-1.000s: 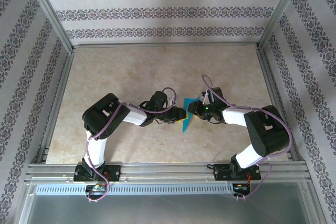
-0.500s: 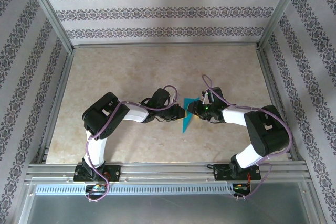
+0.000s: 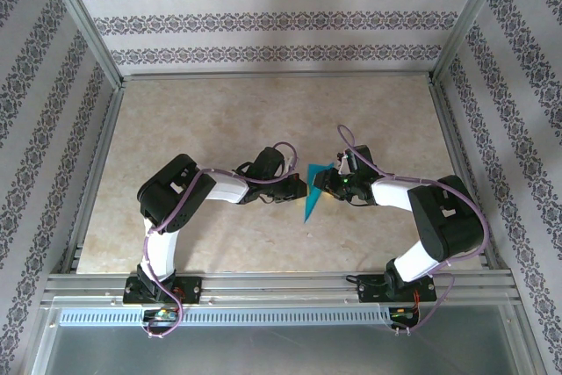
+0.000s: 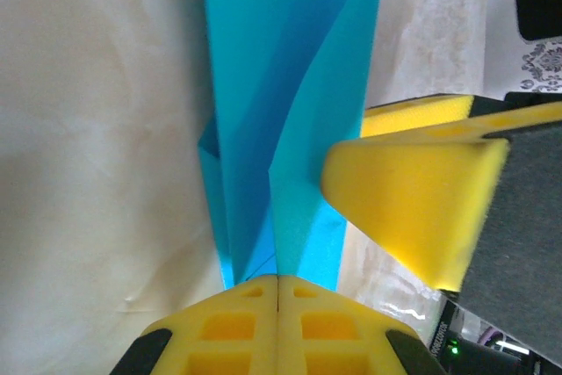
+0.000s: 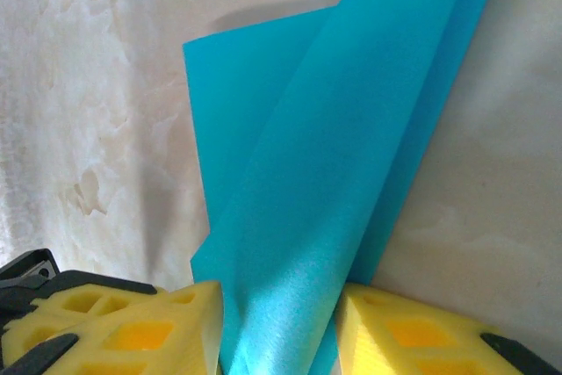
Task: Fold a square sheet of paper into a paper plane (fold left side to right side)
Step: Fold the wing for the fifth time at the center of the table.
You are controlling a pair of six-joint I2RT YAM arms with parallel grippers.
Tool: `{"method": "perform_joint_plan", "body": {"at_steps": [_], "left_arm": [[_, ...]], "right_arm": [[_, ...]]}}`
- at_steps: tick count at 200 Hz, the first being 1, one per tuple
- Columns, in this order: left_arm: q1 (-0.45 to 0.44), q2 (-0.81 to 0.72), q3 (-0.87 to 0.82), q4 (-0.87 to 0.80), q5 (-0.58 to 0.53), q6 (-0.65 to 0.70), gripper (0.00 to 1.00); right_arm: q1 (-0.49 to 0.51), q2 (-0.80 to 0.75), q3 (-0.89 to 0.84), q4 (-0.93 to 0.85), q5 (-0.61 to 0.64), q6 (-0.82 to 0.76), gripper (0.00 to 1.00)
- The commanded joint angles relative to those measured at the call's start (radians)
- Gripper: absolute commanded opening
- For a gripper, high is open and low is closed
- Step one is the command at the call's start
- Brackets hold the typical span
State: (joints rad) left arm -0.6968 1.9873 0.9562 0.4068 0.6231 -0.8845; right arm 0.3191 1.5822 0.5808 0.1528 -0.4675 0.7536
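The square sheet of paper (image 3: 311, 196) is a teal-blue creased shape lying mid-table, its sharp point toward the near edge. My left gripper (image 3: 301, 189) meets it from the left. In the left wrist view its yellow pads (image 4: 219, 322) are pressed together at the left gripper (image 4: 277, 280), with the paper's (image 4: 281, 85) centre crease running into the seam. My right gripper (image 3: 323, 183) comes in from the right. Its jaws stand apart at the right gripper (image 5: 279, 340), and a raised, curled flap of the paper (image 5: 351, 129) passes between them. One right fingertip (image 4: 413, 208) rests against the paper's right side.
The beige marbled table (image 3: 219, 120) spreads out on all sides of the paper. Aluminium rails (image 3: 281, 283) frame it, and patterned walls (image 3: 281, 24) close the back and sides. Both arms' bases (image 3: 176, 186) sit near the front edge.
My left gripper has closed onto the paper's crease and turned slightly. The paper now looks narrower. The right arm has stayed still.
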Motion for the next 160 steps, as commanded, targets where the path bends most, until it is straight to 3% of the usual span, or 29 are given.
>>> {"method": "perform_joint_plan", "body": {"at_steps": [1, 160], "left_arm": [[0.017, 0.002, 0.021, -0.054, -0.026, 0.044, 0.01], [0.013, 0.022, 0.060, -0.117, -0.026, 0.104, 0.00]], "right_arm": [[0.045, 0.088, -0.004, 0.034, 0.055, -0.037, 0.41], [0.056, 0.104, 0.013, 0.030, 0.050, -0.039, 0.42]]}}
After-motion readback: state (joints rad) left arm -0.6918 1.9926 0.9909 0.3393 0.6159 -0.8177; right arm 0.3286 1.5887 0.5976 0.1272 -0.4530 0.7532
